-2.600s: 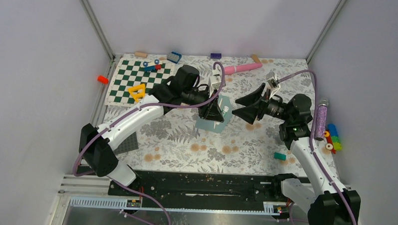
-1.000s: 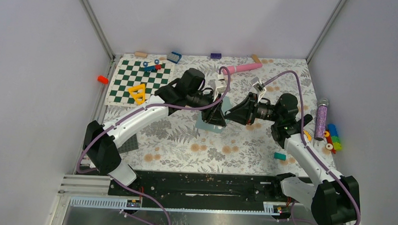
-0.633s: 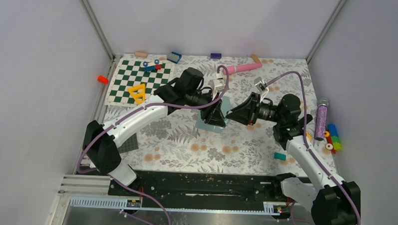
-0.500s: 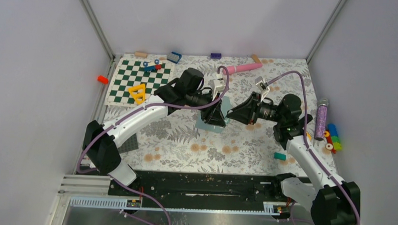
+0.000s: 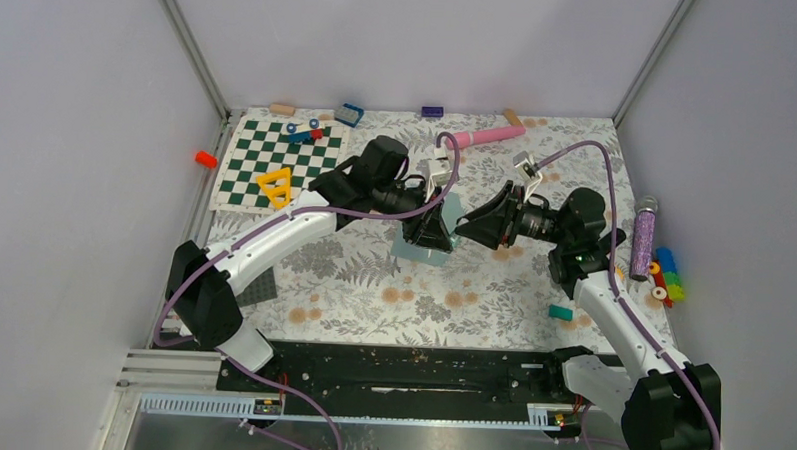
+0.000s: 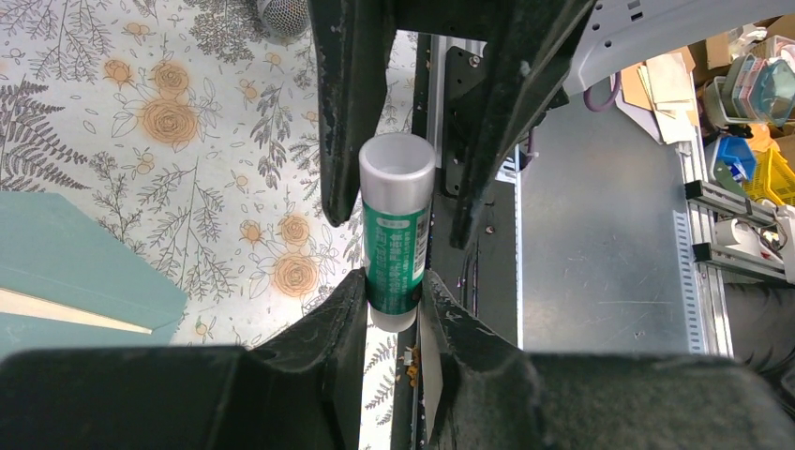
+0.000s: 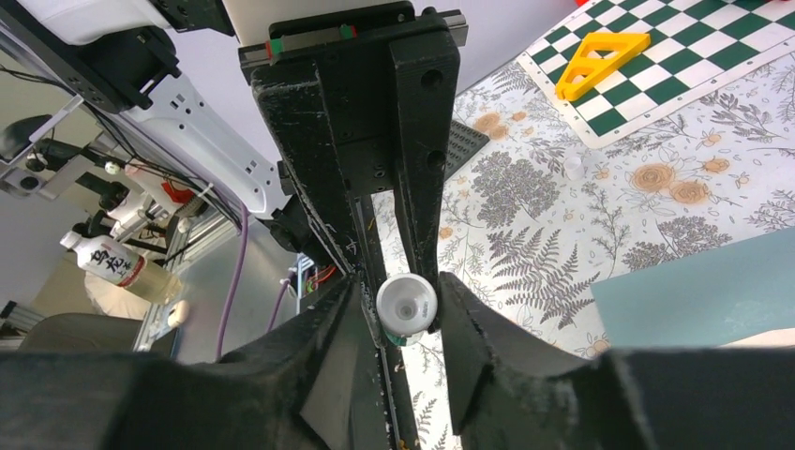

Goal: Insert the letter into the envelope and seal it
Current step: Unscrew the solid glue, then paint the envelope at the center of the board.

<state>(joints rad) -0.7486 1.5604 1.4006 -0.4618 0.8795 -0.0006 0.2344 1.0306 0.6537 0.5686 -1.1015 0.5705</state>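
Left pincer is clamped narrow on the base of a smooth green-and-white plastic glue stick, near the middle of the flower-printed worktop. Right pincer sits loosely round the tube's round frosted cap, a gap showing on one side. Beneath them lies the flat, matte teal paper envelope, with a cream strip of the letter showing between its layers. A couple of seconds back the right pincer stood close beside the left one, jaws wide.
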